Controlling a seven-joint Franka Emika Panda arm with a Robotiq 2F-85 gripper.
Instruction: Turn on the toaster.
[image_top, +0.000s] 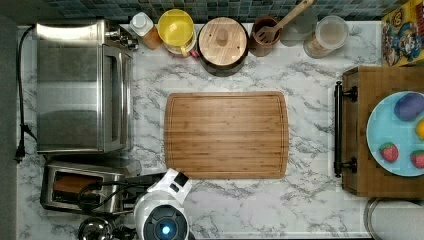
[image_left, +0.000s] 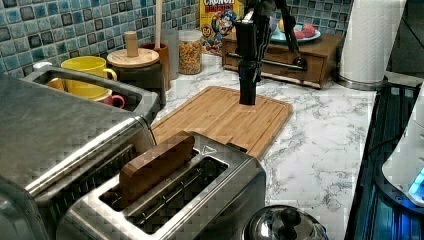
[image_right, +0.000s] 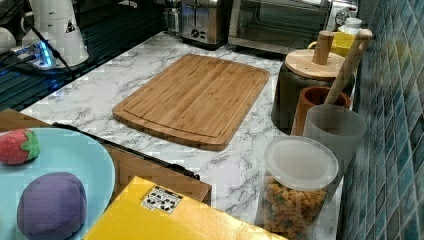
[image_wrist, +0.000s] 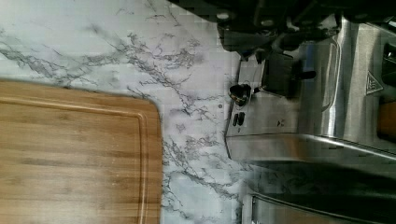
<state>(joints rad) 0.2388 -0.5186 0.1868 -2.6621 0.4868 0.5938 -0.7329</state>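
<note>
I'm watching the fingers (image_wrist: 240, 39) through the wrist view, where they show as a dark mass right over the control end of the toaster (image_wrist: 299, 116). I cannot tell whether they are open or closed. The toaster's black lever (image_wrist: 279, 74) sits directly under them, well below, and they do not touch it. The small black knob (image_wrist: 239, 92) is just beside the lever, a little farther from the fingers.

In the top view the toaster (image_top: 82, 187) stands on the marble table (image_top: 310, 200), with the arm's white wrist (image_top: 172, 184) at its end. A brown slice of bread (image_left: 156, 165) stands in one slot, on the far side of the toaster from the fingers, its top edge above the steel. The large toaster oven (image_top: 82, 85) stands next to the toaster. The wooden cutting board (image_wrist: 74, 154) lies flat on the table, apart from the fingers and bare.
</note>
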